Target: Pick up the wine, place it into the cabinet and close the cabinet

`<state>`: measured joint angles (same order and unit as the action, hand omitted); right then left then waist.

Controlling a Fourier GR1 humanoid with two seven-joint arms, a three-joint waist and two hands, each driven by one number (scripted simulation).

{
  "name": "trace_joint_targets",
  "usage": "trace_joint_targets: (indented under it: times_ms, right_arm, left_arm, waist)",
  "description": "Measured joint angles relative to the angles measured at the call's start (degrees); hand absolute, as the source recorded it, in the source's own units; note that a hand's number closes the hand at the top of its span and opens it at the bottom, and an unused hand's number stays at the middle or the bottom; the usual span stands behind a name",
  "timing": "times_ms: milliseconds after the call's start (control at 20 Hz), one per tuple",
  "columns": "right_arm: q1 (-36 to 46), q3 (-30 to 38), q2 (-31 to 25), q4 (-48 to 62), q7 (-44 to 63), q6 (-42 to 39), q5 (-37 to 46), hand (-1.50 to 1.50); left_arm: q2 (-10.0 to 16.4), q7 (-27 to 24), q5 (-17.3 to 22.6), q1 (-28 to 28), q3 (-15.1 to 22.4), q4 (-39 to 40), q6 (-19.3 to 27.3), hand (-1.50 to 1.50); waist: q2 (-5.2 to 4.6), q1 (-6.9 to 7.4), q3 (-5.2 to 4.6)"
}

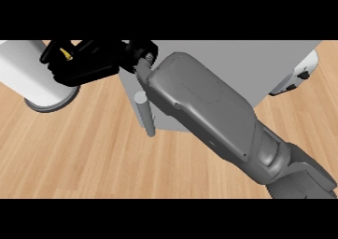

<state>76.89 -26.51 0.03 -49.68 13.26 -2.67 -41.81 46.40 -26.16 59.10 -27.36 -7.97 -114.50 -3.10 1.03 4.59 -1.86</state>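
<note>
1. Head view, wine: no bottle shows anywhere, so neither where it is, its long axis nor which way it points can be told. It may be hidden by the arm or the hand.
2. Right hand (pixel 86 63): black, at the upper left, between the white cylinder (pixel 20 70) and the cabinet (pixel 268 60). Whether it is open, closed or holding anything cannot be told, as it is only a dark mass here.
3. Forearm (pixel 213 116): grey, coming in from the lower right corner and running slantwise up to the left. It crosses over the cabinet's front and covers much of it.
4. Cabinet: a pale grey box at the top centre and right, seen from above. Its inside is not visible, so what it holds cannot be told.
5. A narrow pale grey rod stands upright along the cabinet's left side. Its top end shows just below the hand.
6. The cylinder stands upright on a grey ring (pixel 51 105) on the wooden counter (pixel 75 154).
7. A white appliance (pixel 301 70) with dark knobs sits just beside the cabinet's right side.
</note>
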Motion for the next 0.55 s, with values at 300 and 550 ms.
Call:
trace_joint_targets:
  times_ms: [300, 550]
  right_arm:
    - [-0.1, -0.3, 0.0, 0.9, -3.0, -1.4, -0.8, 1.50]
    - [0.1, -1.0, 0.0, 1.1, -5.1, -1.7, -1.6, 1.50]
  left_arm:
    - [-0.2, 1.2, 1.2, 1.3, 1.2, -1.4, -0.4, -1.50]
    - [-0.6, 2.3, 1.8, 2.1, 2.6, -2.5, 0.0, -1.50]
  waist:
    - [0.23, -0.41, -0.61]
    - [0.13, -1.01, -1.08]
